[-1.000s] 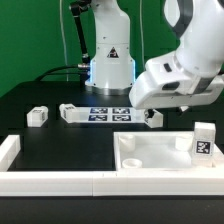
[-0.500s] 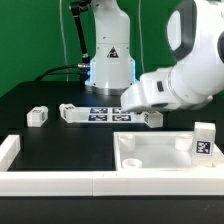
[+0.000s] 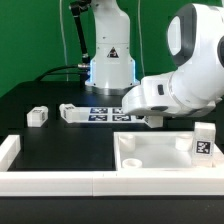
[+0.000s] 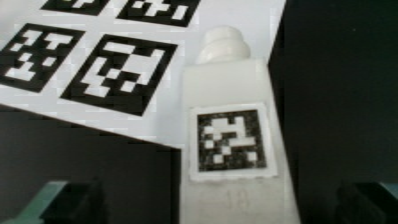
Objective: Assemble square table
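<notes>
The square table's white slab lies rim-up at the front right, with one tagged leg standing on its right corner. Two more legs lie at the exterior view's left, one apart and one by the marker board. A fourth leg lies on the black table under my hand. In the wrist view this leg runs lengthwise between my fingers, tag up. My gripper is open, one finger on each side of the leg with a gap. Its fingertips are hidden in the exterior view.
The marker board lies to the left of the leg in the exterior view and also shows in the wrist view. A long low white border rail runs along the front and up the left side. The robot base stands at the back.
My arm has come down and shifted toward the exterior view's left, bringing the hand low over the leg beside the marker board. The parts have not moved.
</notes>
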`<state>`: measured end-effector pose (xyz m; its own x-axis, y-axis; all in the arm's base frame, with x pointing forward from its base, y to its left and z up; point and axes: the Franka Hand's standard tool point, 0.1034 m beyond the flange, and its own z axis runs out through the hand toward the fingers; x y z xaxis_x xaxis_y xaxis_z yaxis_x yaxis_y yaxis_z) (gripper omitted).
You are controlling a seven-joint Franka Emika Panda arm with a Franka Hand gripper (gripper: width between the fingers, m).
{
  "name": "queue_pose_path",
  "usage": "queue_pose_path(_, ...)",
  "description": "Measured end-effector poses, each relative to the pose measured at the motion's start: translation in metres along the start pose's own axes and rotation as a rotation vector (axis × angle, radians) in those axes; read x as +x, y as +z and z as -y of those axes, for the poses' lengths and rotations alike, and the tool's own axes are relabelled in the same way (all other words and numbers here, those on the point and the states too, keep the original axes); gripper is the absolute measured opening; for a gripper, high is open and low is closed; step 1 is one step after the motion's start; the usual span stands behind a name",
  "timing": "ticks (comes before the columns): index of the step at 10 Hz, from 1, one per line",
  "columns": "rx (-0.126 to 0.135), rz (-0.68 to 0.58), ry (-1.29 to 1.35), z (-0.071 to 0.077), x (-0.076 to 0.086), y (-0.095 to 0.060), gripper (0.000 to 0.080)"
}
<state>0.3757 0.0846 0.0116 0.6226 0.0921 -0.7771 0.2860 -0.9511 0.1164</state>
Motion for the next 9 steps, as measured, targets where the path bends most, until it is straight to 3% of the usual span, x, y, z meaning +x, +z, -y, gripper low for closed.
queue_pose_path(2,0.003,0.001,0.002,-0.0013,0.0001,0.0004,0.0394)
queue_pose_path(3,0.004,0.001,0.003,-0.0019,0.0001,0.0004,0.0394)
queue_pose_path(4,0.005,0.001,0.004,-0.0025,0.0001,0.0005,0.029)
queue_pose_path(9,0.01,0.002,0.008,-0.0049,0.0003,0.0008,0.029)
